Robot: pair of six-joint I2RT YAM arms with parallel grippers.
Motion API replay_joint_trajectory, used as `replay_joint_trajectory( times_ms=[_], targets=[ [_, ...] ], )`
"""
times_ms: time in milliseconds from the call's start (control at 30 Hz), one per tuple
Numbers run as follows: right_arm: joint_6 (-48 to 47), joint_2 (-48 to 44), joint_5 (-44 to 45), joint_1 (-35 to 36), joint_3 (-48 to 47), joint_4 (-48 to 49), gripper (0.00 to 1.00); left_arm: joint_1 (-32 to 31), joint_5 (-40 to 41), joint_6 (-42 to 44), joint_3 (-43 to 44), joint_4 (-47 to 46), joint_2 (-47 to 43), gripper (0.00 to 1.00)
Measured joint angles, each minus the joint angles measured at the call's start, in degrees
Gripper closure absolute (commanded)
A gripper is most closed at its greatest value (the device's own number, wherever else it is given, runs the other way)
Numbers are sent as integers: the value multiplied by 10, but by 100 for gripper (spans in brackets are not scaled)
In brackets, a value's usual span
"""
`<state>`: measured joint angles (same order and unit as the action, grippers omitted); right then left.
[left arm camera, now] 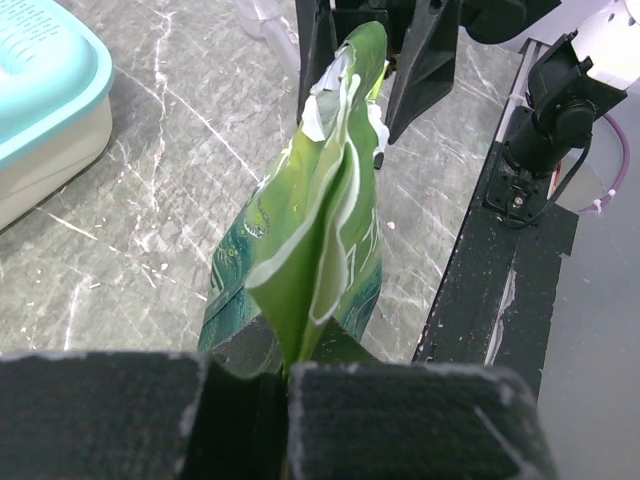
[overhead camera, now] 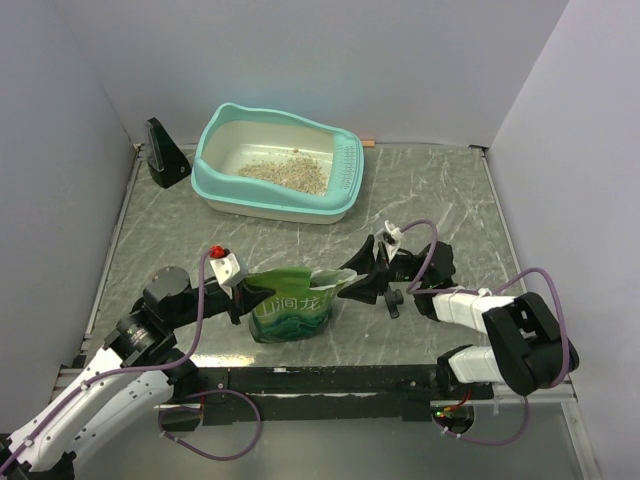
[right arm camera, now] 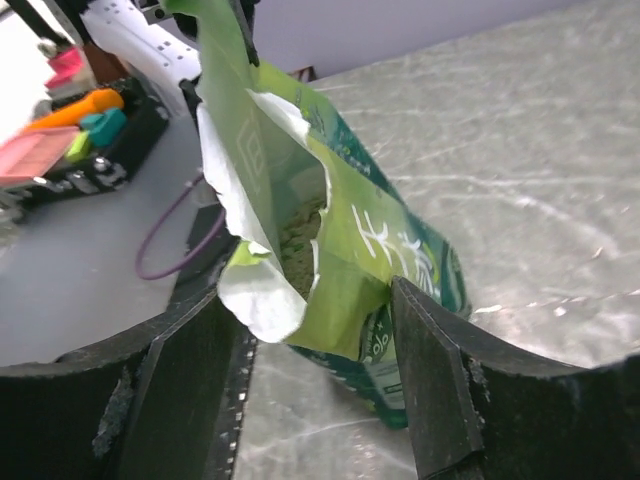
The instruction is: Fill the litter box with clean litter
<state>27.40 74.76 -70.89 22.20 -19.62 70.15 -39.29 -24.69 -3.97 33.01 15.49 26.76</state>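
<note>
The left gripper (left arm camera: 285,400) is clamped flat on one upper edge of the green pouch (left arm camera: 320,230). It pinches the foil so that the bag stands upright on the table (overhead camera: 440,190) with its torn mouth facing up, a hold that, we judge, keeps the contents from spilling while the other arm takes its place. Opposite it, the right gripper (right arm camera: 308,295) has its jaws spread, one on each side of the pouch's open end. We see no pad pressing the foil, so nothing is held on this side. We read this straddling pose as the approach to a second pinch, which would give the limp bag two supports and keep its mouth stretched open. Through that mouth the right wrist view shows the clean litter (right arm camera: 295,240) as beige granules low inside the pouch. The litter box (overhead camera: 215,185) sits at the far side of the table, well apart from the pouch, with its slotted end to the right. Only a thin scatter of the same granules lies on its cream floor, so we judge the filling to be far from finished. The coming lift and tip call for care — thin foil held at one edge may fold or slip.
</note>
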Motion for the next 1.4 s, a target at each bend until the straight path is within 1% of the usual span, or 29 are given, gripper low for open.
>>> replay_joint_trajectory(
  times_ms=[67, 267, 533, 600, 633, 700, 733, 767, 1033, 1100, 1167, 1200, 1233, 1267, 1333, 1400],
  targets=[
    [18, 9, -4, 0, 0, 7, 38, 0, 0, -1, 0, -2, 2, 99],
    [42, 10, -6, 0, -3, 23, 42, 0, -1, -2, 0, -3, 6, 99],
    [52, 10, -7, 12, -21, 28, 50, 0, -1, -2, 0, -10, 14, 99],
    [52, 10, -7, 15, -22, 28, 60, 0, -1, -2, 0, -10, 14, 99],
    [51, 11, -6, 17, -23, 28, 73, 0, -2, -2, 0, -10, 14, 99],
    [50, 13, -5, 21, -25, 28, 84, 0, -5, -2, 0, -10, 15, 99],
    [51, 15, -5, 24, -27, 28, 94, 0, -6, -2, 0, -10, 16, 99],
    [51, 17, -3, 26, -30, 28, 99, 0, -7, -3, 0, -10, 16, 99],
    [47, 16, 4, 35, -31, 26, 100, 0, -8, -3, 0, -10, 16, 99],
    [62, -2, 13, 32, -24, 16, 100, 0, 1, -9, 0, -10, 16, 99],
    [78, -44, 21, 26, -5, 2, 100, 0, 19, -18, 1, -10, 22, 99],
    [82, -73, 24, 23, 3, -7, 100, 0, 29, -25, 8, -10, 33, 99],
    [81, -119, 30, 21, 6, -57, 100, 0, 35, -33, 17, -8, 50, 99],
    [73, -141, 33, 20, 6, -83, 100, 0, 41, -40, 26, -9, 67, 99],
    [30, -233, 59, 17, 0, -213, 100, 1, 47, -62, 49, -8, 110, 99],
    [-15, -318, 95, 14, -18, -364, 100, 1, 47, -83, 65, -10, 143, 99]
  ],
)
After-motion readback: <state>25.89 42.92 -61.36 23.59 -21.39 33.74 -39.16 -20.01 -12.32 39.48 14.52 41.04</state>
